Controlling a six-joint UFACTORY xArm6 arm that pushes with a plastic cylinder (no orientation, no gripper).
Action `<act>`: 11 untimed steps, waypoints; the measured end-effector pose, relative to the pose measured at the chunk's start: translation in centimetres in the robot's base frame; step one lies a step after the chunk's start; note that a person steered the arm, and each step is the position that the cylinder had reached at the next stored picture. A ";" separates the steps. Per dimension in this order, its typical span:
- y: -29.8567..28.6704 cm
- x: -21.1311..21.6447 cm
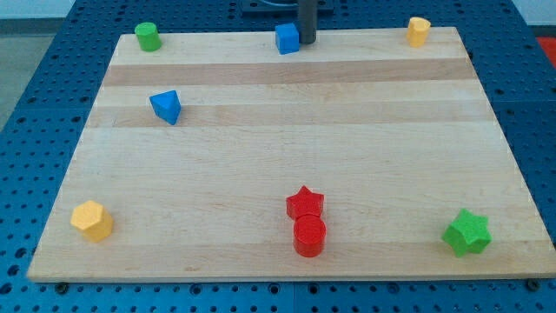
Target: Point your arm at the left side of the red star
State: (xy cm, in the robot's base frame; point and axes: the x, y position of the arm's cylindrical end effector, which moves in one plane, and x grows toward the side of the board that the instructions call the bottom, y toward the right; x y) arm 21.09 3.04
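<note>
The red star point(305, 203) lies on the wooden board point(287, 113) near the view's bottom, just right of centre. A red cylinder point(309, 236) touches it from below. My tip point(307, 42) is at the board's top edge, just right of a blue cube point(287, 38) and almost touching it. The tip is far from the red star, nearly straight above it in the view.
A green cylinder point(147, 36) stands at the top left and a yellow block point(419, 30) at the top right. A blue triangular block point(166, 107) lies at the upper left. A yellow hexagon point(92, 220) is at the bottom left, a green star point(467, 232) at the bottom right.
</note>
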 end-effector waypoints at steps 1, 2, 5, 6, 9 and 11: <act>0.0 0.5; 0.0 3.3; -5.2 13.1; -8.7 15.9; -13.2 28.9; -11.2 40.6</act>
